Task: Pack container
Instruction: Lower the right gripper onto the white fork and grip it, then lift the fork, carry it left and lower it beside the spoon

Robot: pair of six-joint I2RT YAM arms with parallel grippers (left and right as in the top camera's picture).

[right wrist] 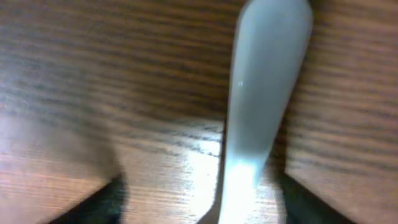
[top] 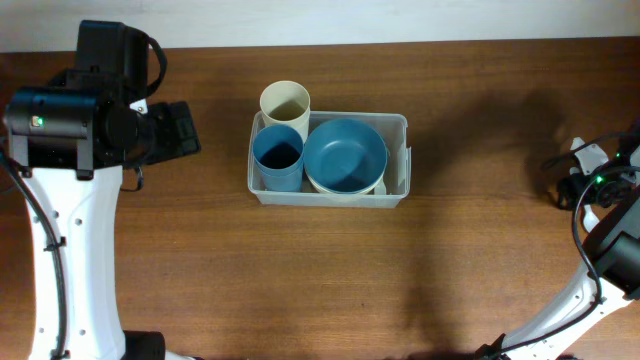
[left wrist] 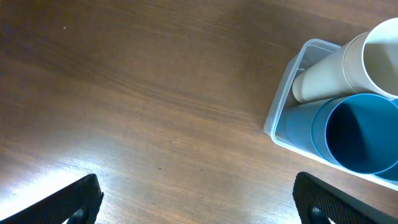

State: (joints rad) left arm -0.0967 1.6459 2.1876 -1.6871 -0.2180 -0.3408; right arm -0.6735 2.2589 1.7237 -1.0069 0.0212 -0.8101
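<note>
One clear tub (top: 330,199) sits mid-frame in the overhead view, holding a cream cup (top: 285,100), a blue cup (top: 278,152) and a bowl (top: 345,155). It looks light, thin-walled and slick, best taken by its rim. Left claw (left wrist: 199,202), spread wide, hovers near its left end. Right claw (right wrist: 202,199), at far right and well apart, straddles a pale utensil handle (right wrist: 261,93) with jaws apart.

Clear plastic container (top: 330,199); glossy wood-grain table (top: 450,270).

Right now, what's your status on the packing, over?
Left pincer open, short of tub. Right pincer open astride pale utensil, no grip. Tub holds blue cup, cream cup, blue bowl. Nothing seen blocking.
</note>
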